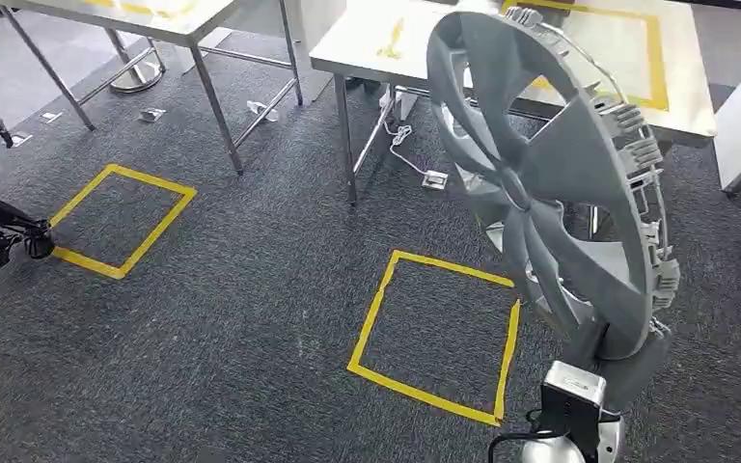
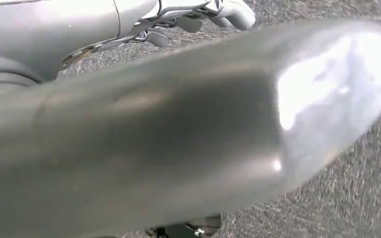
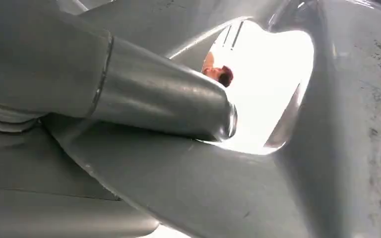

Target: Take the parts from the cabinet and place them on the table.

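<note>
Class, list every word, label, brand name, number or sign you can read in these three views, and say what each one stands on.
None can be read. The grey wheel cover held upright by the right hand carries no legible marking. The yellow tape squares on the carpet and the steel table bear no lettering. Both wrist views are too blurred for any text.

The head view looks forward and down from high on the robot's body over dark carpet (image 1: 251, 318) towards a steel bench (image 1: 367, 43), with a grey wheel cover (image 1: 550, 183) close in front of the lens. The right wrist view sits pressed against that wheel cover (image 3: 258, 193), peering through one of its openings. The left wrist view faces down at the carpet (image 2: 357, 198), its thumb (image 2: 178, 129) blurred and very near.
</note>
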